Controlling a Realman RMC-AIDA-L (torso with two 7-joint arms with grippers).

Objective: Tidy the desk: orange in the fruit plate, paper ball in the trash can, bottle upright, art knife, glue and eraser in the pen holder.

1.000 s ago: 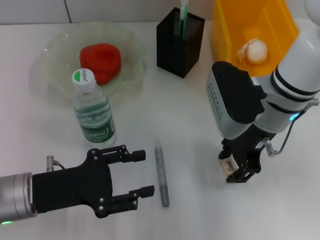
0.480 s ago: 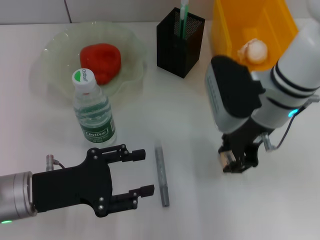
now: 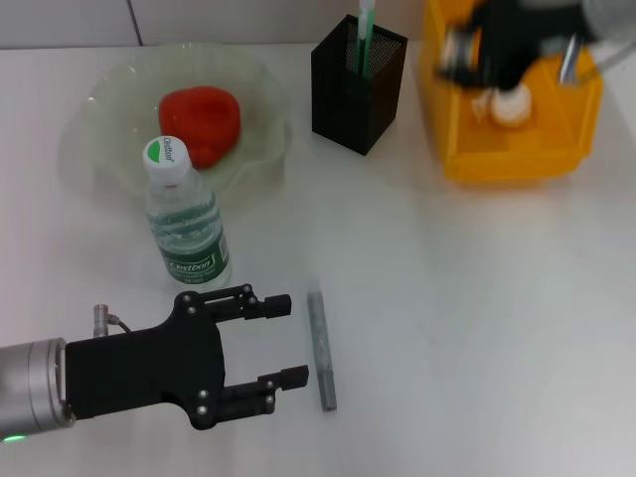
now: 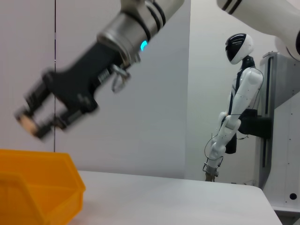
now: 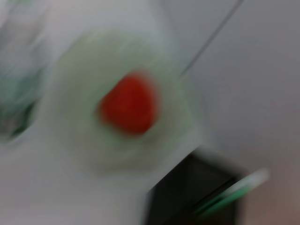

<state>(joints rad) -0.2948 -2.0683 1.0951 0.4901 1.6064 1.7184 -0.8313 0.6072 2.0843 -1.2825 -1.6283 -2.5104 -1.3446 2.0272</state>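
The right gripper (image 3: 459, 50), fingers pinching a small pale eraser (image 4: 26, 123), is hovering at one o'clock above the yellow trash can (image 3: 517, 159), where the paper ball (image 3: 512, 107) is lying. The pen holder (image 3: 358, 84) is standing just beside the can at twelve. At seven o'clock the left gripper (image 3: 283, 343) is resting wide open beside the grey art knife (image 3: 321, 350), near the upright bottle (image 3: 186, 224).

right pincer (image 3: 459, 50) risen from desk, eraser (image 3: 457, 47) held, above trash can (image 3: 517, 159)
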